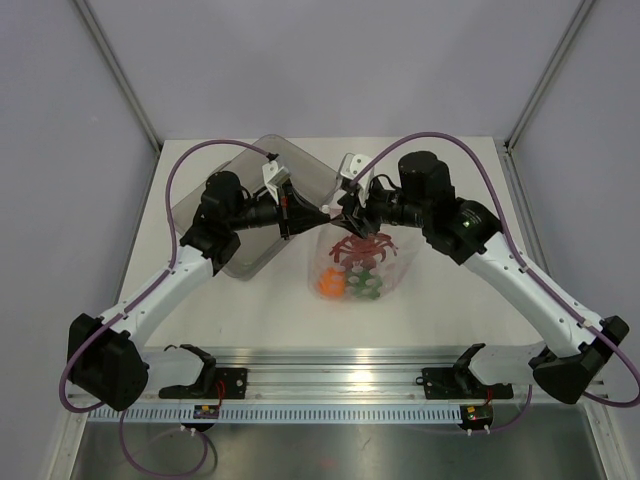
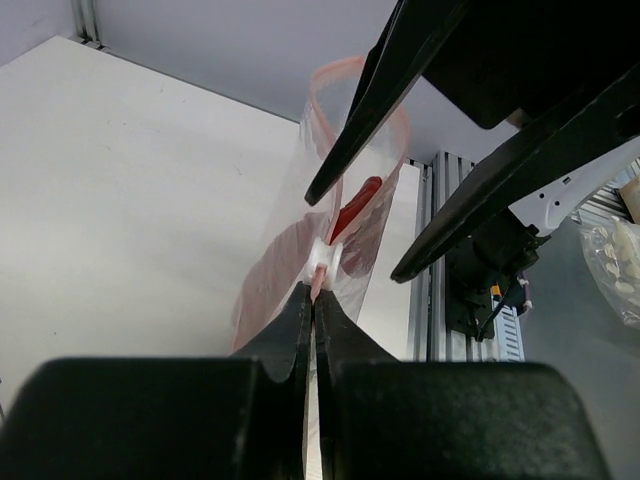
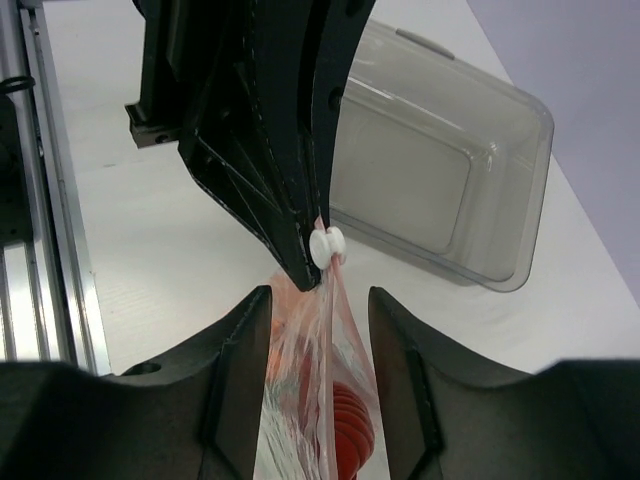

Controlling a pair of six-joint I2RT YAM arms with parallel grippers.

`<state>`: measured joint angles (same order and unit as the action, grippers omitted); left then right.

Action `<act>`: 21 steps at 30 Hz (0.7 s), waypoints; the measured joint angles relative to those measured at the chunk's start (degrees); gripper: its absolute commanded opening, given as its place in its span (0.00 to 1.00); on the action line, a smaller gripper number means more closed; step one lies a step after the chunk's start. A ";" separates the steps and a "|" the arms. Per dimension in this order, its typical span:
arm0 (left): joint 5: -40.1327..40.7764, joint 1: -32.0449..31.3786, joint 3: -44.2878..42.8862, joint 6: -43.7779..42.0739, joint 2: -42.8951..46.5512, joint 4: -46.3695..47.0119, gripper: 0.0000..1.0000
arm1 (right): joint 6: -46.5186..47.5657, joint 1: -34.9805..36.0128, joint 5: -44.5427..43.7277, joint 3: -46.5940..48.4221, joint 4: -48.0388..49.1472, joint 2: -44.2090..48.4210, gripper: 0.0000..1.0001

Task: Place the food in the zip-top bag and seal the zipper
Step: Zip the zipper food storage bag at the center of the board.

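The clear zip-top bag (image 1: 355, 262) hangs upright above the table centre with the red lobster (image 1: 362, 246), the orange fruit (image 1: 329, 284) and the green pepper (image 1: 367, 285) inside. My left gripper (image 1: 322, 214) is shut on the bag's top edge at the pinkish zipper (image 2: 322, 270), just by the white slider (image 3: 328, 246). My right gripper (image 1: 345, 216) is open, its fingers either side of the bag top (image 3: 320, 340), not touching it. The lobster shows through the plastic in the right wrist view (image 3: 350, 425).
A rigid clear rectangular tray (image 1: 255, 215) lies behind and to the left of the bag, under my left arm; it also shows in the right wrist view (image 3: 440, 170). The aluminium rail (image 1: 330, 385) runs along the near table edge.
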<state>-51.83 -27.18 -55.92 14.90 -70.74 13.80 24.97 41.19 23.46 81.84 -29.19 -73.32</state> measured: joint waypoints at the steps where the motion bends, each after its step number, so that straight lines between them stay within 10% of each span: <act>1: -0.04 0.00 0.00 -0.09 0.00 0.00 0.00 | 0.00 0.00 0.15 0.70 -0.31 -0.04 0.51; 12: -0.48 0.00 -0.42 -2.93 0.28 -1.55 0.00 | -0.26 0.00 2.38 7.28 -1.77 -6.34 0.55; 21: -0.42 0.09 -0.74 -3.87 0.28 -1.79 0.00 | -0.83 0.04 4.63 7.93 -3.67 -8.11 0.22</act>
<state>-52.25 -27.09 -56.66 11.03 -70.46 12.01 24.14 41.23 28.10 89.78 -32.86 -81.43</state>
